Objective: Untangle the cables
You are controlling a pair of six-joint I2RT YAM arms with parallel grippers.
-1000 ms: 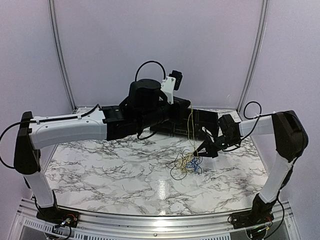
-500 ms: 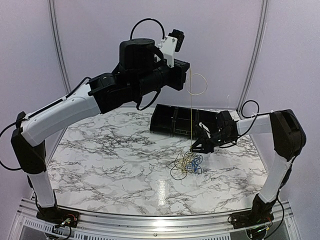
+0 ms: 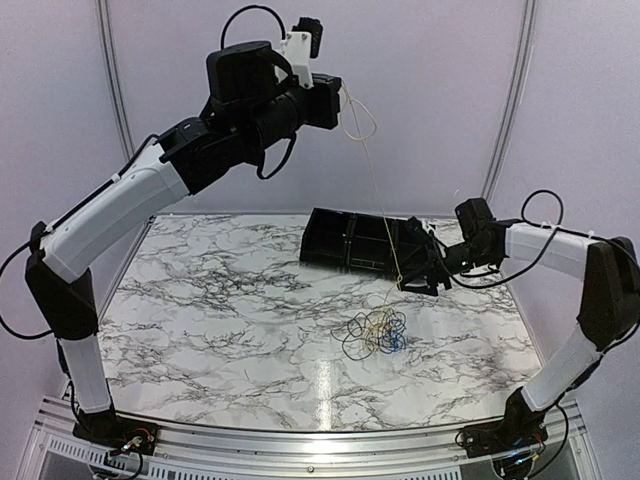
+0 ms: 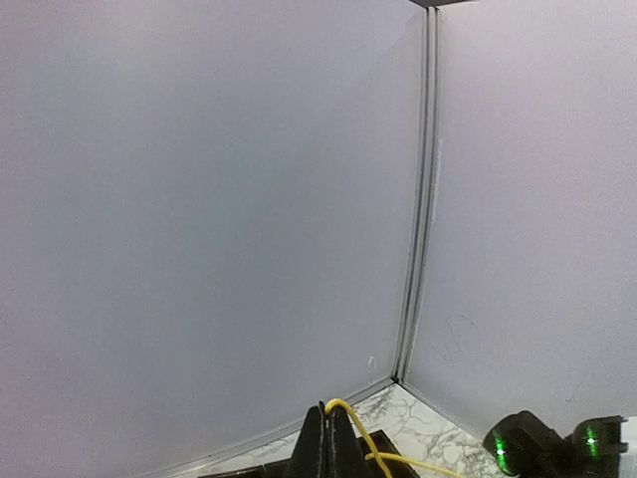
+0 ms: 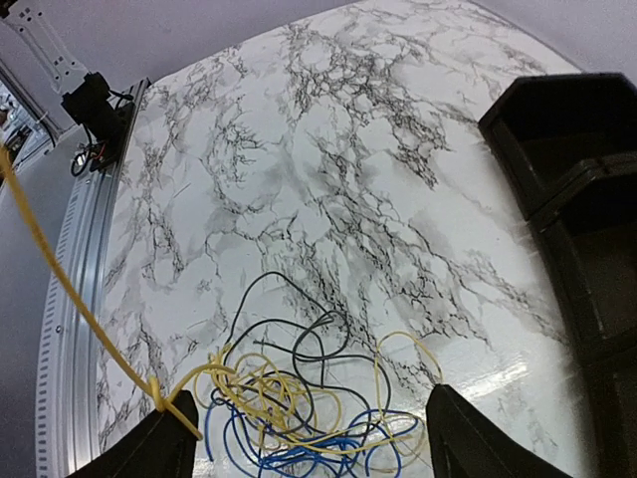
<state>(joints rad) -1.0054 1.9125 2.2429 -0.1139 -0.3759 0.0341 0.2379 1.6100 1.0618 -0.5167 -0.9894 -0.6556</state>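
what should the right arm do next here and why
Probably lower the open right gripper onto the heap of blue and black cable loops and close, pinning it to the marble table. The shut left gripper holds the thin yellow cable high, yet its lower end is woven into that heap, so pulling upward would likely drag everything along.

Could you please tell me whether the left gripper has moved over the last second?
Yes. The left gripper has risen well above the black tray it was level with, shifting slightly leftward, pulling the yellow cable up.
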